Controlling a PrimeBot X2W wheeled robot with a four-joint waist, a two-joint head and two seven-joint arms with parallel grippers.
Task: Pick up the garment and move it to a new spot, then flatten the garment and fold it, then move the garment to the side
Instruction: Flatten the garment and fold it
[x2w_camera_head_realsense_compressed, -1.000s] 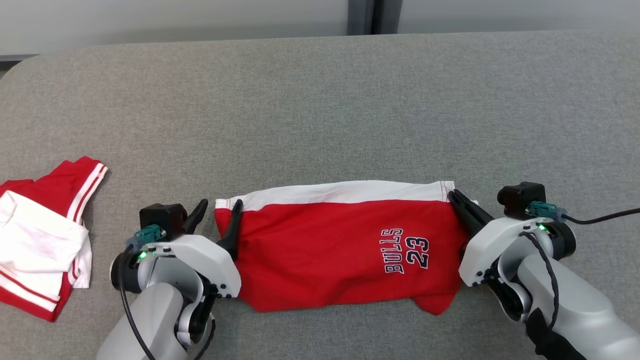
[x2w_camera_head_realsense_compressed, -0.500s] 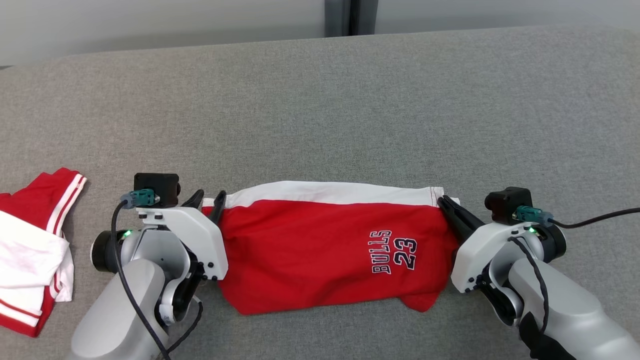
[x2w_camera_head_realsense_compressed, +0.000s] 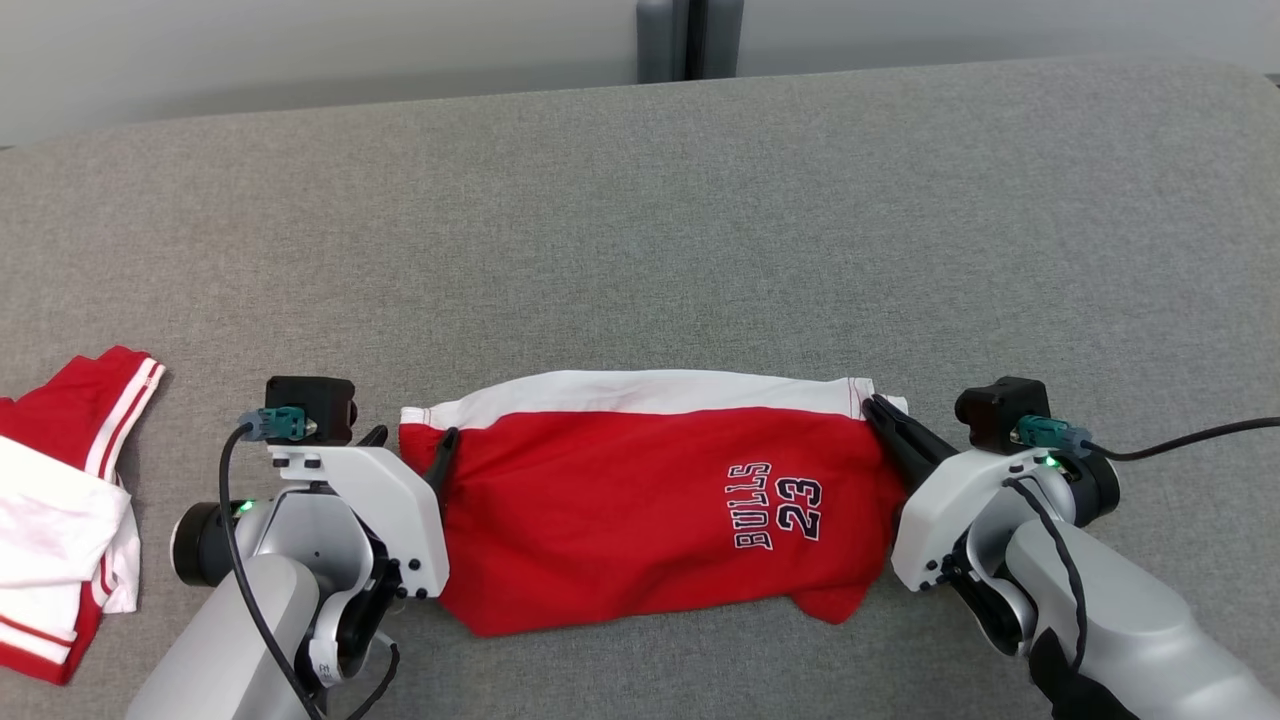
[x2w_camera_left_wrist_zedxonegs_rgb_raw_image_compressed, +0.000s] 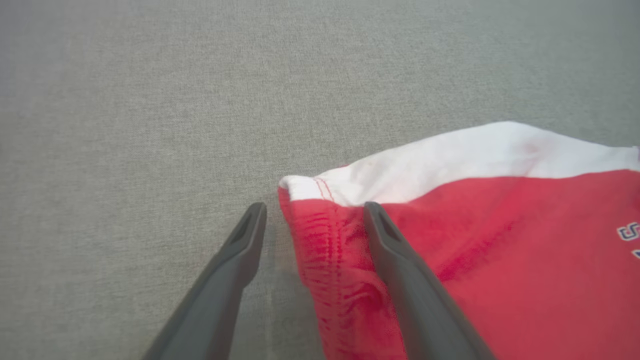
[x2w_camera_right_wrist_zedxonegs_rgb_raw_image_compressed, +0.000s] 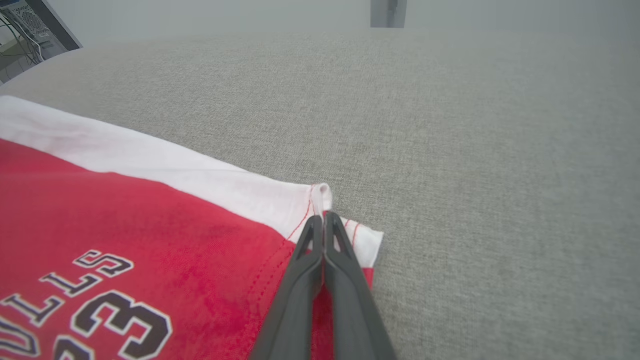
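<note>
The garment (x2w_camera_head_realsense_compressed: 640, 500) is red with a white band along its far edge and "BULLS 23" printed on it. It lies folded in a long strip near the front of the grey surface. My left gripper (x2w_camera_head_realsense_compressed: 415, 437) is open at the garment's left end. In the left wrist view, one finger of the left gripper (x2w_camera_left_wrist_zedxonegs_rgb_raw_image_compressed: 315, 210) rests on the red hem and the other on the bare surface beside the garment (x2w_camera_left_wrist_zedxonegs_rgb_raw_image_compressed: 500, 225). My right gripper (x2w_camera_head_realsense_compressed: 875, 405) is shut on the far right corner. In the right wrist view, the right gripper (x2w_camera_right_wrist_zedxonegs_rgb_raw_image_compressed: 324, 220) pinches the white corner of the garment (x2w_camera_right_wrist_zedxonegs_rgb_raw_image_compressed: 125, 210).
A second red and white piece of clothing (x2w_camera_head_realsense_compressed: 60, 520) lies crumpled at the left edge. The grey upholstered surface (x2w_camera_head_realsense_compressed: 640, 220) stretches wide behind the garment to a pale wall with a dark post (x2w_camera_head_realsense_compressed: 688, 40). A black cable (x2w_camera_head_realsense_compressed: 1180, 440) trails from the right wrist.
My left gripper's fingers narrowed at the garment's left hem half a second ago and now stand wide again. The head camera has shifted. My right gripper keeps its pinch.
</note>
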